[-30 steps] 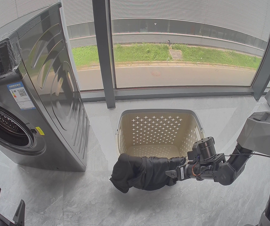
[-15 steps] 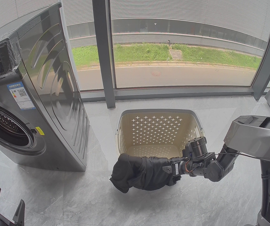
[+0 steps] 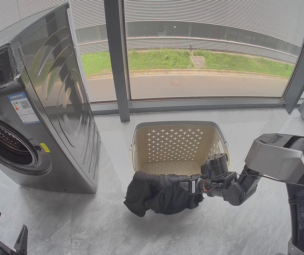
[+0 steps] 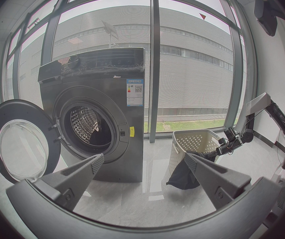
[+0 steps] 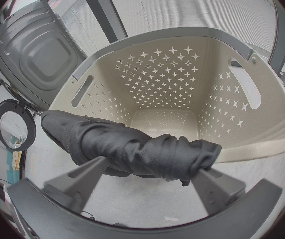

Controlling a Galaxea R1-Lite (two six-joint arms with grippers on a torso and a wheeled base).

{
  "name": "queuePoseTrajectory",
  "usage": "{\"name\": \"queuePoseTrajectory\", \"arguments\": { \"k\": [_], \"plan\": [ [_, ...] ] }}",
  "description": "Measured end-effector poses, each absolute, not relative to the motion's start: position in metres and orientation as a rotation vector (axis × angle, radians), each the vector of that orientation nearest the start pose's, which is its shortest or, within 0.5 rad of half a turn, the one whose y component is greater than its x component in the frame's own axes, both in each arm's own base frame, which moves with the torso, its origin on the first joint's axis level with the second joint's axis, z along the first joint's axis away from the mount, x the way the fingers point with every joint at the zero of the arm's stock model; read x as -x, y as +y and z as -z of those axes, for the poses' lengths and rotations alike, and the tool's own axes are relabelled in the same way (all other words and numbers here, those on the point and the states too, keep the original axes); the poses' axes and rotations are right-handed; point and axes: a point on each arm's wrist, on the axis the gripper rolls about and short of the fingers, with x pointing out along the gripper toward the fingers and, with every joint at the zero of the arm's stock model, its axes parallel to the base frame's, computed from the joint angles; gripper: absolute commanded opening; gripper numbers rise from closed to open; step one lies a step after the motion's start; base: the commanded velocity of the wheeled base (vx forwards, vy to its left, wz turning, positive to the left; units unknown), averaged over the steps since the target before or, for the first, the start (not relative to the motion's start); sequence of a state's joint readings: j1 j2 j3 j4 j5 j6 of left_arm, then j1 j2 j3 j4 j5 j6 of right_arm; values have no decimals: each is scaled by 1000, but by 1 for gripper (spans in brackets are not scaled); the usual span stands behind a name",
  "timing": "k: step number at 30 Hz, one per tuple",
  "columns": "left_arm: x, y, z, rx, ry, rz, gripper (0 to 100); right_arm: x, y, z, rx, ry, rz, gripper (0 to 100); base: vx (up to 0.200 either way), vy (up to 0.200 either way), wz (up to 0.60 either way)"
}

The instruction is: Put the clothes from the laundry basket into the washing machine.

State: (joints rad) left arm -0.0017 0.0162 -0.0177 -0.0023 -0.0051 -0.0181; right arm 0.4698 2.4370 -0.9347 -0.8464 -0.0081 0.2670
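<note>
- Movement over the last second is all on the right arm: its elbow link has swung in toward the laundry basket (image 3: pixel 176 124), and the right gripper (image 3: pixel 184 186) has slid further left along the black garment (image 3: pixel 159 193).
- The basket's far rim sits a touch higher in the head view than it did, while the window frame has not shifted. I take that as a small nudge of the basket, not the camera.
- The garment, the washing machine (image 3: pixel 53 89) and my left gripper (image 3: pixel 7 235) are where they were.
- In the wrist view, the right gripper (image 5: pixel 149 166) has its fingers spread wide. The rolled garment (image 5: pixel 132 150) lies across the gap between them, and I see nothing clamped.
- The left gripper (image 4: pixel 142 161) is well above the floor, facing the machine. Its fingers are also wide apart and hold nothing.
- The cream basket (image 5: pixel 169 34) stands on the floor (image 3: pixel 123 227) to the right of the machine, apart from it. Its star-punched walls and bottom are visible.
- The garment (image 4: pixel 185 175) is draped over the near rim of the basket (image 4: pixel 195 140), with most of it hanging down the outside.
- The washing machine (image 4: pixel 129 143) has its round door (image 4: pixel 19 140) swung fully open. Through the opening I see the perforated steel wall of the drum (image 4: pixel 87 126).
</note>
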Motion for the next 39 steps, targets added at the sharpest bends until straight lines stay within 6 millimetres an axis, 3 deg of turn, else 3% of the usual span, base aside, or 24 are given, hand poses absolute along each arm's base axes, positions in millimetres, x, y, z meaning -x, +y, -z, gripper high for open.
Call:
{"name": "queuePoseTrajectory", "arguments": {
  "k": [9,14,28,39],
  "plan": [
    [23,0,-81,20,-4,6,100,-346,185,47,-82,719,-372,0,0,0,0],
    [23,0,-81,20,-4,6,100,-339,189,41,-77,719,-390,0,0,0,0],
    [23,0,-81,18,-3,6,100,-309,194,-40,-125,585,-462,0,0,0,0],
    [23,0,-81,18,-3,4,100,-292,187,-80,-160,492,-484,0,0,0,0]
  ]
}}
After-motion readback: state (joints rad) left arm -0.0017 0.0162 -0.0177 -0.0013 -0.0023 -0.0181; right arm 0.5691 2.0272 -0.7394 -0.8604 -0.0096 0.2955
